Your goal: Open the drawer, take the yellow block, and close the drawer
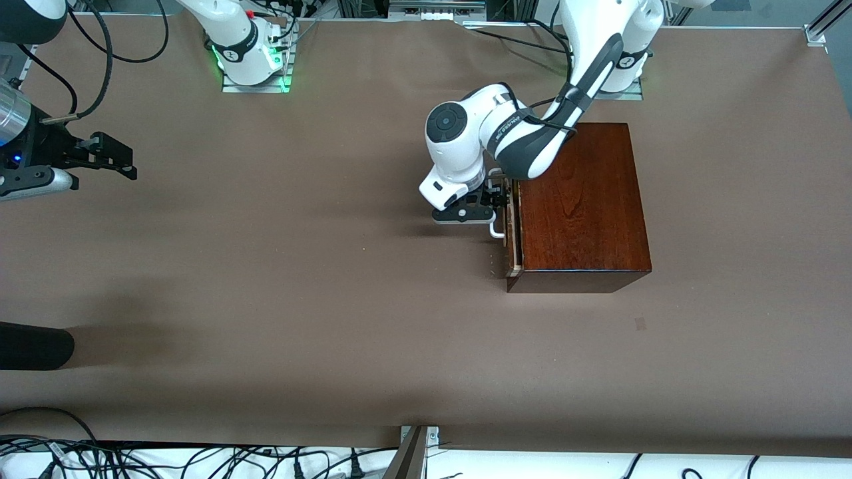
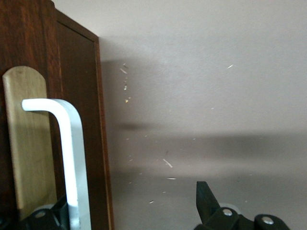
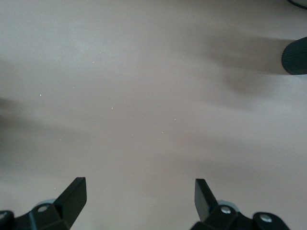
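A wide brown tabletop (image 1: pixel 299 319) fills the scene. Well back from the front camera on it, toward the left arm's end, stands a glossy dark mahogany wooden box (image 1: pixel 582 206). Its drawer (image 1: pixel 512 229), a shallow pale-wood tray with a dark reddish-brown front, is pulled out only a sliver, its pale edge showing. A white U-shaped handle (image 1: pixel 496 229) sticks out from the drawer front.

The left claw (image 1: pixel 496 198) is at the drawer front; its fingers are spread apart, with the handle (image 2: pixel 72 158) between them, one finger (image 2: pixel 207 199) well clear of the bar. The small yellow block is not visible.

The right claw (image 3: pixel 139 196) waits released above bare tabletop at the right arm's end, grasping nothing.
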`<move>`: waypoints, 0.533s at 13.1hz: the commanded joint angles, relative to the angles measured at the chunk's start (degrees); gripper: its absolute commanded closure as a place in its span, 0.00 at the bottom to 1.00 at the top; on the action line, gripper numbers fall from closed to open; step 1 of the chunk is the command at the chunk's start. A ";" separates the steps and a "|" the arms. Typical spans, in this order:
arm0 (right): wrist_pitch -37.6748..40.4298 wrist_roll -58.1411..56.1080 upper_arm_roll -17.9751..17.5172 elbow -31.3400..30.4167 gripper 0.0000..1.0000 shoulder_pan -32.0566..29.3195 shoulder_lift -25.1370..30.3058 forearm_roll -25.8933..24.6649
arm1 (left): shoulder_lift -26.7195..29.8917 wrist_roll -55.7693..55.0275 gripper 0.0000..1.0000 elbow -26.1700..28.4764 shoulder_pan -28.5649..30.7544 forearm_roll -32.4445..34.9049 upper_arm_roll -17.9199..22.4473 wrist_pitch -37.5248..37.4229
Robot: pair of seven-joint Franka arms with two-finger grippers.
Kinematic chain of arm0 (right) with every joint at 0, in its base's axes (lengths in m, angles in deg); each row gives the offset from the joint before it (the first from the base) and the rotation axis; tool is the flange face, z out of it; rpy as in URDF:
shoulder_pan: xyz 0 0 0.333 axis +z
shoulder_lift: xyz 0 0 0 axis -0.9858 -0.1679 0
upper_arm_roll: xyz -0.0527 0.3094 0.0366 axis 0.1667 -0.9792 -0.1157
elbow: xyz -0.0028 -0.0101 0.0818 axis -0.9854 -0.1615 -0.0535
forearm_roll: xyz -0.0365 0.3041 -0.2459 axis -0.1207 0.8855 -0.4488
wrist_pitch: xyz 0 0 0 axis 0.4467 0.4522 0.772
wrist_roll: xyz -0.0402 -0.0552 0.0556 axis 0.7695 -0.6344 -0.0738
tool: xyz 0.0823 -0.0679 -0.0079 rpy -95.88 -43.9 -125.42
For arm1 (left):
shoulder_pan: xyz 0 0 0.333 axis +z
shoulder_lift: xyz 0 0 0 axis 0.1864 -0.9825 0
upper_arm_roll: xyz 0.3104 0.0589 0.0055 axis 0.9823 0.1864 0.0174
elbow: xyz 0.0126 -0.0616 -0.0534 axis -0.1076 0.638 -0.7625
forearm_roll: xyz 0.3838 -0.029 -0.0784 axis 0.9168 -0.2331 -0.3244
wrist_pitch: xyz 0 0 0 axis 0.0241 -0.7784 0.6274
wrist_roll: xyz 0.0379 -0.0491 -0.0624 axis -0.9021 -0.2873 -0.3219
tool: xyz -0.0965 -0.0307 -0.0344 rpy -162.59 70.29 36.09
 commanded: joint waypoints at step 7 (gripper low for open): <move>0.85 -0.04 -0.09 0.88 0.00 -0.19 -0.11 0.46 | -7.84 -6.97 0.00 -10.45 -5.80 -1.14 -0.40 3.39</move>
